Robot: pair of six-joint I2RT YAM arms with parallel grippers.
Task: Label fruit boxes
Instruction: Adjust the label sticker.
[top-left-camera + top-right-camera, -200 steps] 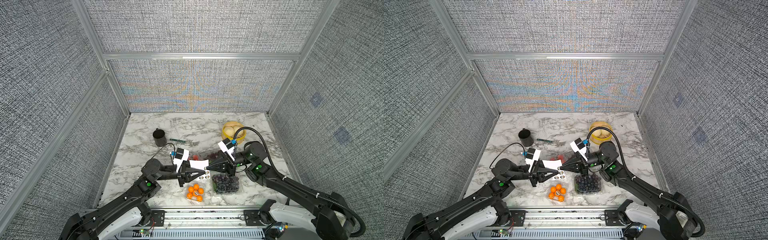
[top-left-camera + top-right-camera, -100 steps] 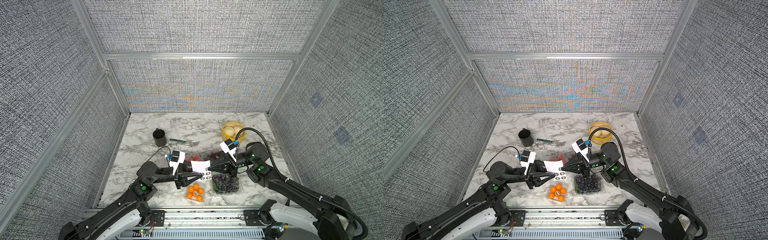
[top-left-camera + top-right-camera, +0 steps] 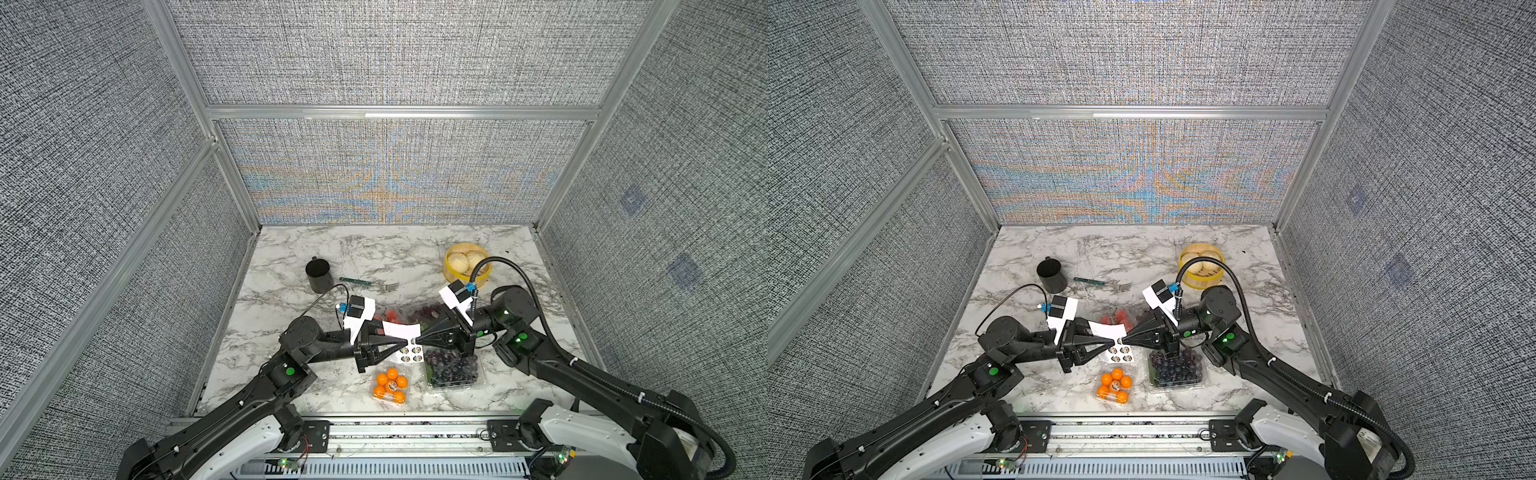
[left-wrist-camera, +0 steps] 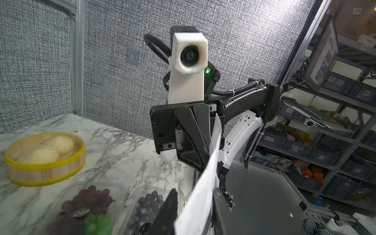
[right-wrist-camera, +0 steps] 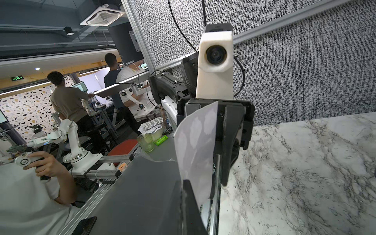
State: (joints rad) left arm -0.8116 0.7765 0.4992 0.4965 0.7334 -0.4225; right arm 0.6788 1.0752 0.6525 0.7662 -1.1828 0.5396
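Clear plastic forms all four task containers, grouped near the front of the marble table (image 3: 291, 299). The orange-ball box (image 3: 390, 383) and the dark-grape box (image 3: 453, 370) sit nearest my base. The strawberry box (image 3: 1121, 316) and the red-green grape box (image 4: 85, 203) sit just behind them. The red-green grape box carries a round label (image 4: 81, 212) on its lid, so I judge the labelling part-done.

Above these boxes I hold the sticker sheet (image 3: 401, 330) in the air, clear of every lid.

Right gripper (image 3: 420, 340): jaws fully closed, pinching one edge of the sheet. Purpose: to present the sheet steady and free-hanging.

Left gripper (image 3: 404, 341): nose to nose with the right one at the sheet. Its jaws stand part-open. The left wrist view shows a gap between one finger (image 4: 171, 203) and the paper, which lies against the other finger. Nothing is clamped here. I judge this to be alignment for nipping one of the remaining stickers (image 3: 411, 355) and peeling it off.

Caution: a pull on the sheet itself, not a sticker edge, may tear or slip the paper.

The bamboo steamer (image 3: 465, 262) and the black cup (image 3: 318, 274) stand well apart at the back, outside the working zone.
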